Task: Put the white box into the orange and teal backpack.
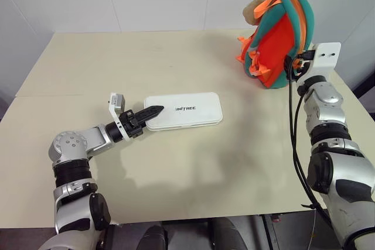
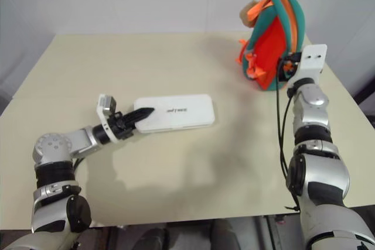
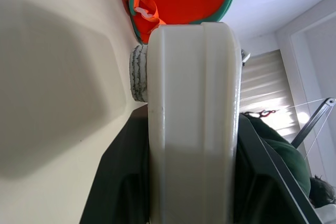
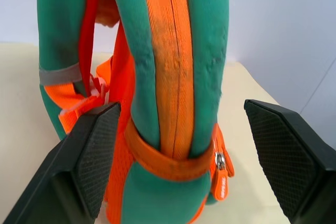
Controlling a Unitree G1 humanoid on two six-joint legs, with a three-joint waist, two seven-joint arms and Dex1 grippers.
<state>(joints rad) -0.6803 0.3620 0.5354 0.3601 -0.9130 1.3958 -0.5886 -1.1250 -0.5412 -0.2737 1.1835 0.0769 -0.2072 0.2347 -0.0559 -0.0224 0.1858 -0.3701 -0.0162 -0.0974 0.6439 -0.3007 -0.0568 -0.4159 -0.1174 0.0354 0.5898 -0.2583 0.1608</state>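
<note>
While lying flat, glossy white box shows dark lettering.

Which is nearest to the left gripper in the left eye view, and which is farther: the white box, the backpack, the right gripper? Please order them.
1. White box: the left gripper is shut on its near end, at the table's middle.
2. Backpack: upright at the far right of the table.
3. Right gripper: open at the backpack's right side; too close to the backpack to rank surely.
</note>
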